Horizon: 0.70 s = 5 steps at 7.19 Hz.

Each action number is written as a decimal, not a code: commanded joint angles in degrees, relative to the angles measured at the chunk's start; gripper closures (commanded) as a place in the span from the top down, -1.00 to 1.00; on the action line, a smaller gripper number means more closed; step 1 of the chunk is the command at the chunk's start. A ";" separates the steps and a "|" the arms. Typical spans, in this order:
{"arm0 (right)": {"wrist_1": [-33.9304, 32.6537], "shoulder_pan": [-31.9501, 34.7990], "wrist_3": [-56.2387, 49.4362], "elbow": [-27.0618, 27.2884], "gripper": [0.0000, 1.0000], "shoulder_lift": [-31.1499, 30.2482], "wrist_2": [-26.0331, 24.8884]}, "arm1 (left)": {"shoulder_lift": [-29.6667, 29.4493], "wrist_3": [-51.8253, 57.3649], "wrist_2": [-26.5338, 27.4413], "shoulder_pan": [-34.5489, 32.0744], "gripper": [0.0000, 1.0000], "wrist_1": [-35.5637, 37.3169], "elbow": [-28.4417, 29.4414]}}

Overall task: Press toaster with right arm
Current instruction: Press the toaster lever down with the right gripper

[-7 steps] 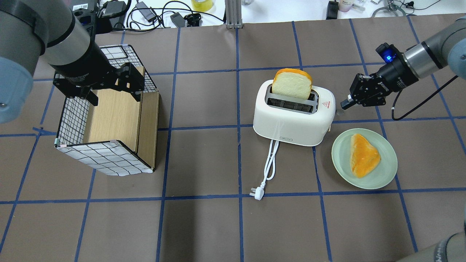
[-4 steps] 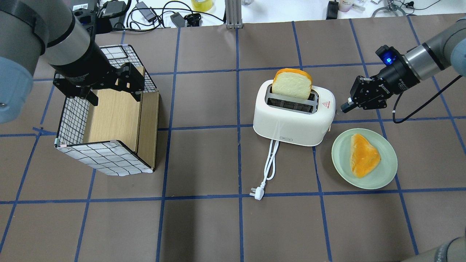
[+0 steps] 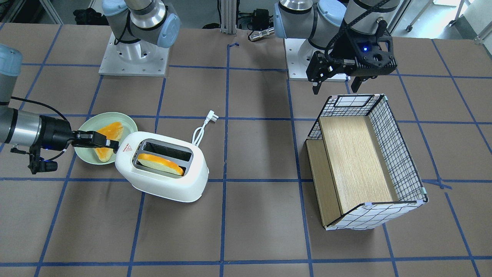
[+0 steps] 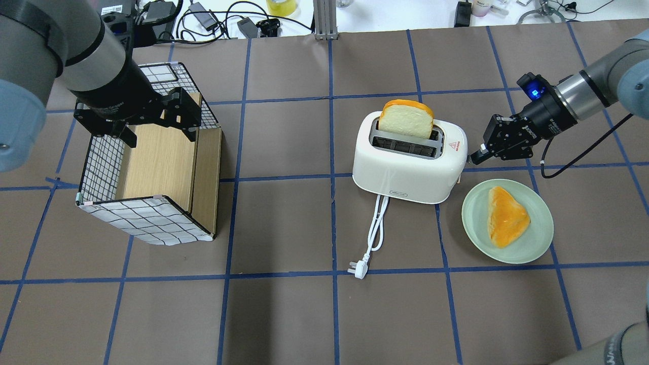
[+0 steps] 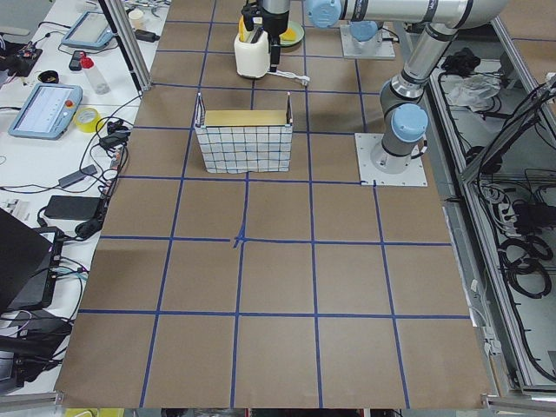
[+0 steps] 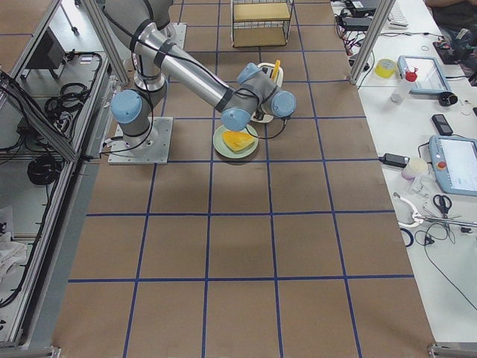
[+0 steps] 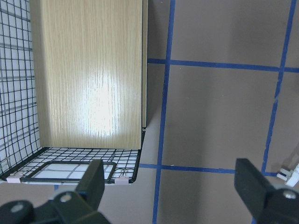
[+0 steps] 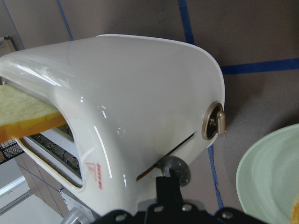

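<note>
The right arm (image 4: 583, 91) reached low, sloping down over the surface (image 4: 284, 314), its clenched jaws meeting the toaster (image 4: 421, 175) end's grey knob (image 8: 175, 169) straight ahead. The left arm (image 4: 96, 56) hung with its jaws released.

Glossy white plastic toaster (image 8: 140, 93); matt brown paper tabletop (image 4: 284, 314).
</note>
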 commanded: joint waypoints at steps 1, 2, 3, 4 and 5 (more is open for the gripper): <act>-1.89 0.00 0.11 0.17 -1.00 0.91 -0.41 | 0.02 0.00 0.01 0.00 1.00 0.00 0.00; -2.34 0.00 0.20 0.17 -1.00 1.61 -0.32 | 0.02 0.00 0.02 0.00 1.00 0.00 0.00; -2.87 0.00 0.46 0.17 -1.00 1.88 -0.49 | 0.02 0.00 0.02 0.00 1.00 0.00 0.00; -3.05 0.00 0.55 0.17 -1.00 2.40 -1.45 | 0.02 0.00 -0.07 0.00 1.00 0.00 0.00; -3.13 0.00 0.55 0.25 -1.00 2.67 -2.51 | 0.02 0.00 0.01 0.00 1.00 0.00 0.00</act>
